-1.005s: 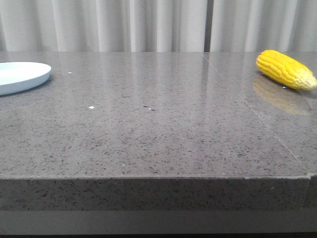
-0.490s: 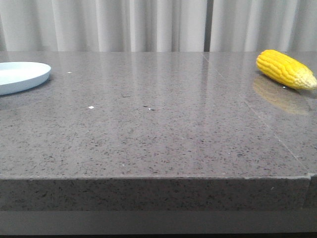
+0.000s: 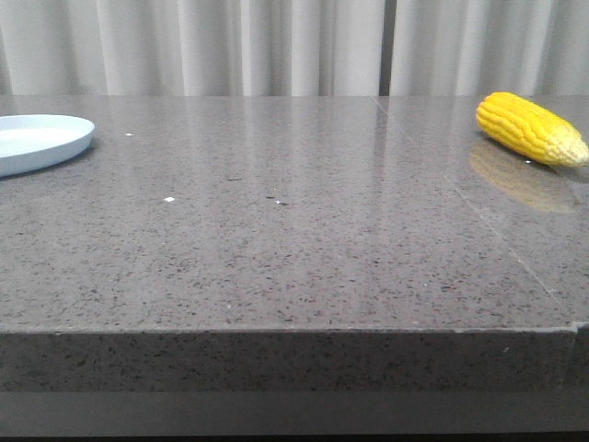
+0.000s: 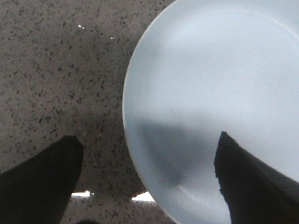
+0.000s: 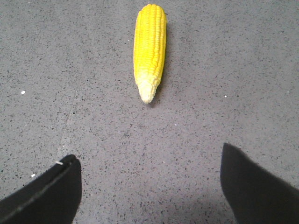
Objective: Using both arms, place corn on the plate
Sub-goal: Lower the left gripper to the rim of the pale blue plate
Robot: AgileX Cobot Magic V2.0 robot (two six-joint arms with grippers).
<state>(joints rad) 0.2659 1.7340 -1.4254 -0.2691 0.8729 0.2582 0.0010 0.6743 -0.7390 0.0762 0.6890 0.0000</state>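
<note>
The yellow corn [image 3: 529, 128] lies on the grey stone table at the far right, its pale tip toward the right edge. In the right wrist view the corn [image 5: 150, 49] lies ahead of my open, empty right gripper [image 5: 149, 158], its tip toward the fingers and well apart from them. The pale blue plate [image 3: 37, 143] sits at the far left edge of the front view. In the left wrist view the plate [image 4: 215, 93] fills much of the frame. My open left gripper [image 4: 149, 149] hovers over its rim, one finger over the plate and one over the table. Neither gripper shows in the front view.
The grey speckled table [image 3: 294, 239] has a front edge [image 3: 294, 333] near the camera and a seam [image 3: 479, 216] running back on the right. White curtains [image 3: 276, 46] hang behind it. A few small white specks [image 3: 169, 199] lie on the surface.
</note>
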